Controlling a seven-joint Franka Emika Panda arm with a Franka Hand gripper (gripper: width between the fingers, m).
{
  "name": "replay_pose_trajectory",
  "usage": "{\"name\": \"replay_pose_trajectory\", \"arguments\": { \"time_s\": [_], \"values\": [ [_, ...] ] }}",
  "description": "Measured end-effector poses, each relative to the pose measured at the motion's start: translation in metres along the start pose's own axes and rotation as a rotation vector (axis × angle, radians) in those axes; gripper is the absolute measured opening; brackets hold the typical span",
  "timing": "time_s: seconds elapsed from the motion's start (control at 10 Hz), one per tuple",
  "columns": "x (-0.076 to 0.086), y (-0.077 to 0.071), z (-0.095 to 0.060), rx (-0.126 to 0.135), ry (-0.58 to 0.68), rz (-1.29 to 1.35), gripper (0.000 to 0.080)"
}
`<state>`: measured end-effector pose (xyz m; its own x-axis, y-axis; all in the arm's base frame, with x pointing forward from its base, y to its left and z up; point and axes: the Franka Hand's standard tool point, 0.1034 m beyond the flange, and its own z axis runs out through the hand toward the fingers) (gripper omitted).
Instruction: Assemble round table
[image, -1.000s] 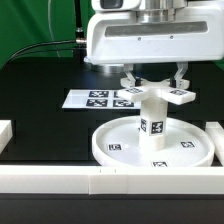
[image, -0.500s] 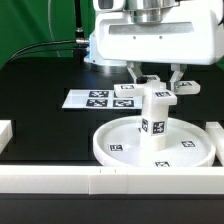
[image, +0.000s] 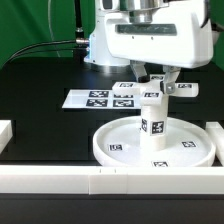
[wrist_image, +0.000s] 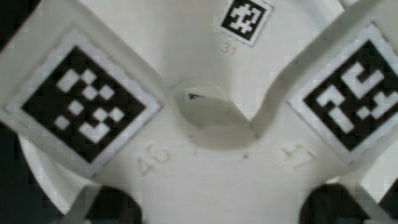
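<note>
The large rimmed round disc (image: 105, 150) lies flat on the black table. The short thick leg (image: 153, 122) stands upright in its centre. The small cross-shaped foot (image: 182, 89) sits on top of the leg. My gripper (image: 153, 80) hangs straight above, one finger on each side of the foot, shut on it. In the wrist view the foot (wrist_image: 214, 120) fills the picture with its tagged arms. The gripper (wrist_image: 222, 205) straddles the foot's middle, and a dark fingertip (wrist_image: 111, 207) shows at each side. The disc is partly hidden there.
The marker board (image: 92, 98) lies behind the disc toward the exterior view's left. A long white rail (image: 60, 182) runs along the front. Short rail ends stand at the left (image: 5, 132) and right (image: 215, 135). A green backdrop is behind.
My gripper has turned about the leg's upright axis with the foot in it. The foot's arms now point in a different direction. The disc and leg stay put.
</note>
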<state>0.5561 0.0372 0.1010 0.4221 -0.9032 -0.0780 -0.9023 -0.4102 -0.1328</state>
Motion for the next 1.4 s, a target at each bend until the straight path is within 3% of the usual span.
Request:
{"name": "replay_pose_trajectory", "arguments": {
  "time_s": [0.1,0.2,0.6,0.9,1.0,1.2,1.3,1.4],
  "values": [
    [0.0,0.0,0.0,0.009,-0.004,0.082,0.0442],
    [0.001,-0.001,0.0,0.034,-0.008,0.196,0.0442],
    [0.0,-0.003,0.0,0.042,-0.004,0.532,0.0442],
    [0.0,-0.003,0.0,0.045,-0.01,0.605,0.0442],
    [-0.001,-0.004,-0.004,0.039,-0.017,0.563,0.0597],
    [-0.011,-0.009,-0.018,0.029,-0.044,0.545,0.0638],
    [-0.012,-0.012,-0.023,0.036,-0.045,0.532,0.0647],
    [-0.011,-0.01,-0.02,0.035,-0.042,0.491,0.0647]
  ]
}}
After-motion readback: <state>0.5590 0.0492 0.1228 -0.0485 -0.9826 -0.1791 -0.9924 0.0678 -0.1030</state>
